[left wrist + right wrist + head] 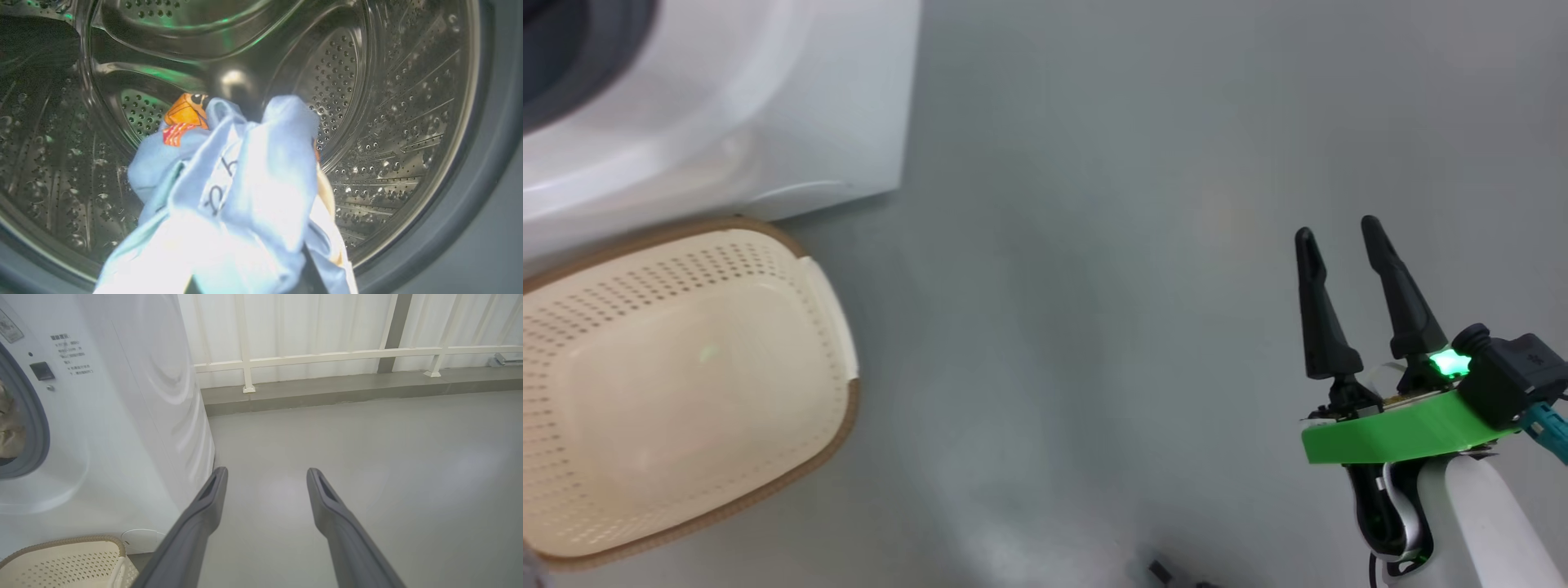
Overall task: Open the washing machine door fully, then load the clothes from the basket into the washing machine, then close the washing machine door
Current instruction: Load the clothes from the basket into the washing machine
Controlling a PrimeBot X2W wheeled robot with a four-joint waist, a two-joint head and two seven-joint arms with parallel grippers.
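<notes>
Item: clothes [245, 175], light blue soft fabric with an orange cartoon print, bunched.
Location: inside the steel perforated drum [408, 122] of the big white washing machine [833, 106], centre to bottom middle of the left wrist view.
Handling: likely light, limp and not fragile. Best pinched at a thick fold, since loose tails may trail.
Long axis: runs from bottom middle up to frame centre, with the printed end pointing at the drum's back.
Left gripper: clamped shut on the blue cloth, fingers buried in it.
Right gripper [1338, 229]: spread wide, holding nothing, lower right of the head view.
Basket [645, 269]: cream perforated plastic with a brown rim, lower left, appears emptied.
</notes>
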